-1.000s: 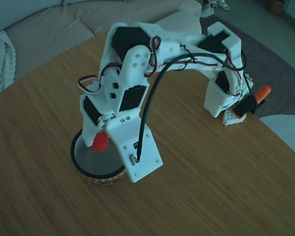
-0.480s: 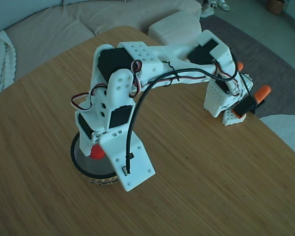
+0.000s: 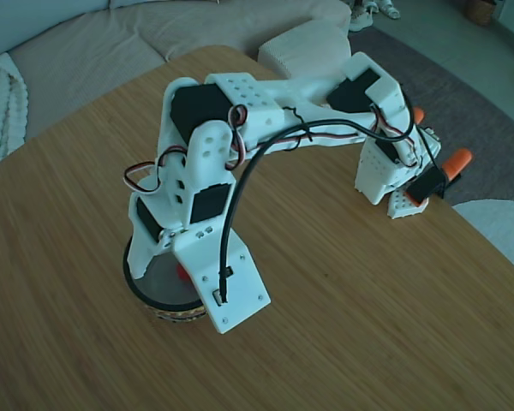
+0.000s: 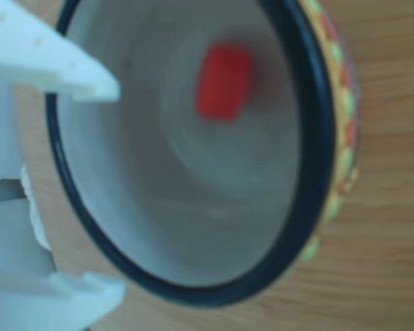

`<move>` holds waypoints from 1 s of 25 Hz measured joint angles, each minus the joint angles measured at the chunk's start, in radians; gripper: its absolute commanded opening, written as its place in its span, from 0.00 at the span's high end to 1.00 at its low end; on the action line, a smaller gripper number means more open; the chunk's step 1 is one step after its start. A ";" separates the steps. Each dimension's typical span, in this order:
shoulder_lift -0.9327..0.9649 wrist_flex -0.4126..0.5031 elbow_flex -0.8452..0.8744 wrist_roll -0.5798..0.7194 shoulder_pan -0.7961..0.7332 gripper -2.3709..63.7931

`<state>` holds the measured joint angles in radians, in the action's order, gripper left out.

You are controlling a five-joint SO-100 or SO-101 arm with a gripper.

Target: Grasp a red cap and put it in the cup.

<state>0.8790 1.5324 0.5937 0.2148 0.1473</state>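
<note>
Gripper (image 4: 110,186) is spread wide, nothing between the fingers. In the other view both white fingertips (image 4: 76,72) enter from the left edge, one at top, one at bottom, poking just over the cup's black rim (image 4: 310,138). To their right, the pale grey inside of the cup (image 4: 193,207) fills most of the frame. The red cap (image 4: 223,81) sits inside the cup, blurred, clear of both fingers, toward the upper part of the interior. Further right, the patterned outside wall shows yellow and red marks, then bare wooden table (image 4: 386,207).

Fixed view, left to right: a pale sofa (image 3: 77,51) beyond the table's far edge. The cup (image 3: 154,287) stands on the wooden table (image 3: 368,325) at lower left, with the gripper (image 3: 150,257) hanging over its mouth and hiding much of it. A sliver of the red cap (image 3: 181,272) shows inside the cup, beside the white camera bracket (image 3: 227,278). The white arm (image 3: 274,94) arches right to its base (image 3: 385,175). An orange part (image 3: 457,160) sticks out at the base's right.
</note>
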 measured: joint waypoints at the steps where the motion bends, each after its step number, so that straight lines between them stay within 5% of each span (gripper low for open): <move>1: 0.000 0.000 0.000 0.000 0.000 0.49; 14: 0.023 0.031 0.000 0.000 0.000 0.49; 25: 0.371 0.103 0.092 -0.028 -0.011 0.49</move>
<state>1.2502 1.6352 0.6857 0.1871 0.1365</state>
